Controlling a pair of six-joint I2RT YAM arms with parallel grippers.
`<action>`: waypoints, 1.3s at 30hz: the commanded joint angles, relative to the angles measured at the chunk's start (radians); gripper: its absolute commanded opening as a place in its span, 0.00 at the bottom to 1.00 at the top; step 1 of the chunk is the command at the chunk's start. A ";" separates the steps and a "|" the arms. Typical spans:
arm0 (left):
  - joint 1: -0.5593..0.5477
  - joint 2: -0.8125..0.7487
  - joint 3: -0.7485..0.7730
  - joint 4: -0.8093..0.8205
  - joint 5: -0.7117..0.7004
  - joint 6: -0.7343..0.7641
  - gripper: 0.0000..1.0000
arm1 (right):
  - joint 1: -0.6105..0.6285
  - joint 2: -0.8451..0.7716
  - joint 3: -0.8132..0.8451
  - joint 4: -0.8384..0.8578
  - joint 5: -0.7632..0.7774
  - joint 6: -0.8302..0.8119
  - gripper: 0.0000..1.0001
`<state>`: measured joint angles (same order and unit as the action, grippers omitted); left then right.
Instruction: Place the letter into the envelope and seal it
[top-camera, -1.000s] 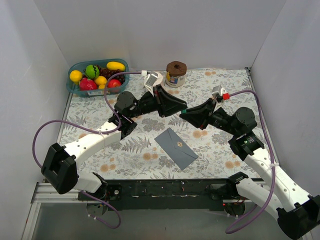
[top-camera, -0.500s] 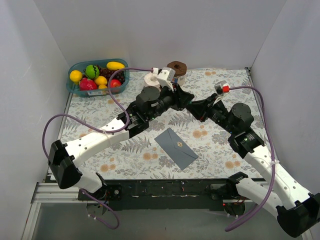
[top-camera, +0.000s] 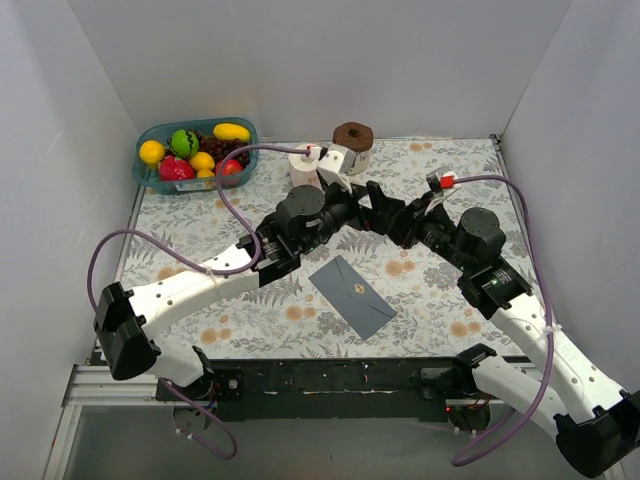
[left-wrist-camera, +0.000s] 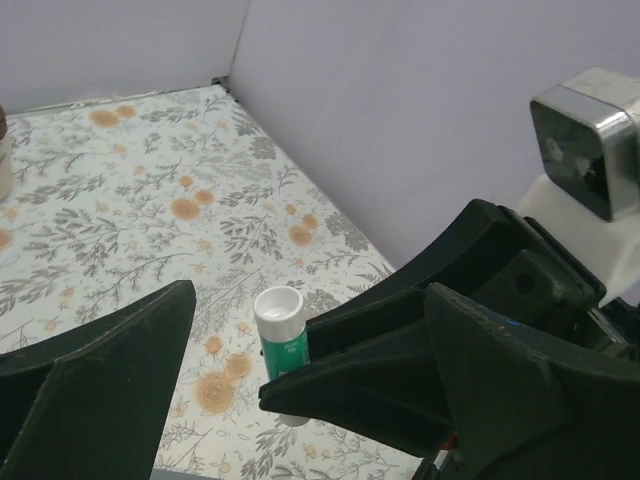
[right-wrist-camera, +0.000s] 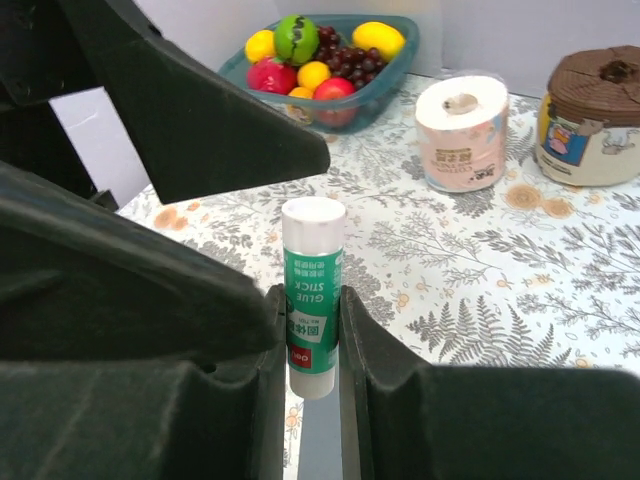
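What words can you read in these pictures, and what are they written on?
"GLUE STICK": on the green label of the glue stick, running across the tube, upside down.
Other print on that label: "固体胶"; the finest print is too small to read.
Label on the brown-lidded jar: too blurred to read.
Wrapper of the paper roll: too blurred.

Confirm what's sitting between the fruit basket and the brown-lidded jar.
A roll of tissue paper stands upright between the fruit basket and the jar; the right wrist view shows it best.
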<state>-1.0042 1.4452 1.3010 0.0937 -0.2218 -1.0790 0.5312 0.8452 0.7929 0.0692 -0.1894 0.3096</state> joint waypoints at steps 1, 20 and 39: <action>0.053 -0.103 -0.054 0.152 0.220 -0.015 0.98 | 0.000 -0.038 -0.004 0.095 -0.120 -0.030 0.01; 0.242 -0.121 -0.190 0.466 0.812 -0.263 0.98 | -0.008 -0.061 -0.038 0.242 -0.404 -0.003 0.01; 0.243 -0.131 -0.209 0.502 0.849 -0.266 0.98 | -0.010 -0.086 -0.038 0.250 -0.527 -0.038 0.01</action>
<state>-0.7620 1.3521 1.0927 0.5781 0.6140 -1.3479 0.5247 0.7666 0.7441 0.2722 -0.6910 0.2836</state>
